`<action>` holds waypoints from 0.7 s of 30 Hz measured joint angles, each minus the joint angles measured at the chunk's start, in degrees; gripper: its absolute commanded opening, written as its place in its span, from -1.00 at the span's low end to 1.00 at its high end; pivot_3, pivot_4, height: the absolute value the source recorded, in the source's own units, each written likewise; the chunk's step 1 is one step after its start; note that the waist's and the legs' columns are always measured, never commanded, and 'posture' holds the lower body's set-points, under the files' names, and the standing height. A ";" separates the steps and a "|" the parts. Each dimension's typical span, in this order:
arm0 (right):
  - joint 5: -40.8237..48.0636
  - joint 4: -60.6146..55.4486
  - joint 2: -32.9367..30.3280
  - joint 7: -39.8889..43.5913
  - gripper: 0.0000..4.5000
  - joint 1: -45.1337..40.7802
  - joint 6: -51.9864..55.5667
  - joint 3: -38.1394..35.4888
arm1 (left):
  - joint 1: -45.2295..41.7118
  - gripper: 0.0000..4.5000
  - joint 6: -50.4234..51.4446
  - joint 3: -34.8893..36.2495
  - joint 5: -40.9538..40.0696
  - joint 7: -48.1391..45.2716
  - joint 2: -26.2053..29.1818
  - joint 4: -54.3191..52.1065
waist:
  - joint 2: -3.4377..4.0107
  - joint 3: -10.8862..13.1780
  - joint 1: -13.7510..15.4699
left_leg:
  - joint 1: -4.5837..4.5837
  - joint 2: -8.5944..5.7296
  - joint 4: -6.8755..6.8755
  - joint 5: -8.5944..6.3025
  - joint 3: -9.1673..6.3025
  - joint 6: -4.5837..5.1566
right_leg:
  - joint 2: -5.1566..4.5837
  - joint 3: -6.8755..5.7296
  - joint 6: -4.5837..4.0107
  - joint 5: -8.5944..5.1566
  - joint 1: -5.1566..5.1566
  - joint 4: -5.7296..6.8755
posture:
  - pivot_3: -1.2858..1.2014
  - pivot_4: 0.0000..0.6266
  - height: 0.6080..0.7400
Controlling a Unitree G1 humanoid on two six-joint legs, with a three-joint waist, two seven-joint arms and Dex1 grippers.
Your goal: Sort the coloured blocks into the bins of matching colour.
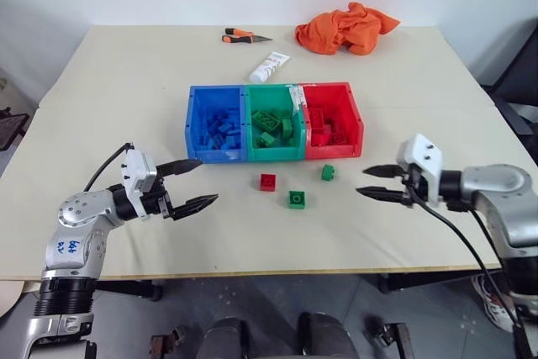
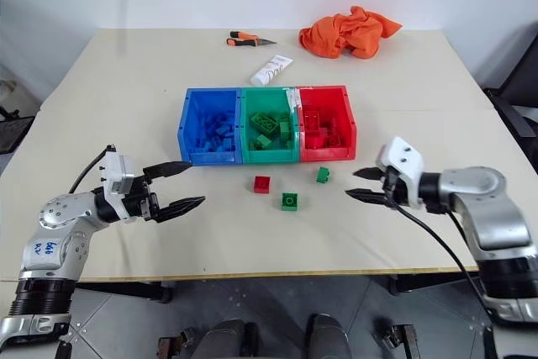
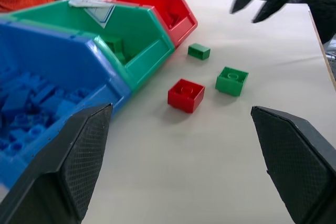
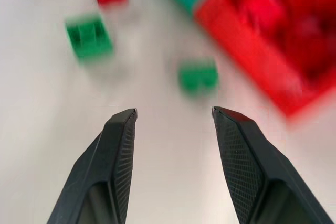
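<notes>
Three loose blocks are sitting on the desk just in front of the bins — one red block and two green ones, nothing else loose that I can see. The red block lies in front of the green bin, the bigger green block is a bit nearer the desk's front edge, and the smaller green block lies in front of the red bin. The three bins are joined in one row running parallel to the front edge: blue bin, green, red from the robot's left to right, each already holding bricks of its own colour. The left gripper hovers in front of the blue bin, fingers wide apart and holding nothing, pointing across toward the red block, well short of it. The right gripper is off to the right of the smaller green block — jaws apart too, nothing between them, tips aimed at that block but not touching.
</notes>
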 measured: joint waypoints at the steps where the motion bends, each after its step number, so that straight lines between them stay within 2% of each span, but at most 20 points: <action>1: 0.15 -0.43 -0.52 -0.36 0.06 1.07 0.40 -0.91 | -0.16 1.00 -0.01 -0.01 0.02 -0.21 0.04 0.03 | 0.00 0.00 0.08 | 0.00 0.00 0.00 0.00 0.01 0.00 | 0.00 0.01 0.00 0.00 0.00 -0.01 | 0.03 -0.52 1.00; 7: 1.65 -4.29 0.56 -4.74 0.06 3.58 3.48 -2.84 | -0.89 1.00 -0.01 -0.15 0.43 -0.60 0.12 0.06 | 0.00 0.00 0.49 | 0.01 0.01 0.02 0.00 0.03 0.00 | -0.01 0.02 0.00 0.00 0.01 -0.02 | 0.03 -0.52 1.00; 15: 2.03 -5.43 12.12 -17.44 0.06 3.82 5.95 -2.17 | -0.03 1.00 0.28 -0.50 0.46 -0.60 0.18 -0.72 | -0.08 -0.05 1.20 | -0.03 -0.05 0.06 0.00 -0.02 0.04 | -0.07 0.01 0.01 0.00 0.02 0.00 | 0.03 -0.52 1.00; 17: 1.02 -4.33 15.96 -21.52 0.06 3.59 5.48 -1.75 | 1.00 1.00 0.76 -0.61 0.43 -0.61 0.19 -1.89 | -0.08 -0.05 1.02 | -0.03 -0.04 0.05 0.00 -0.02 0.03 | -0.05 0.02 0.00 0.00 0.01 -0.01 | 0.03 -0.52 1.00; 21: -1.30 -0.84 19.81 -26.48 0.06 3.56 3.95 -0.63 | 1.92 1.00 1.57 -0.56 0.05 -0.92 0.74 -3.41 | -0.06 -0.04 0.95 | -0.02 -0.04 0.04 0.00 0.00 0.03 | -0.03 0.03 0.01 0.00 0.00 0.01 | 0.03 -0.52 1.00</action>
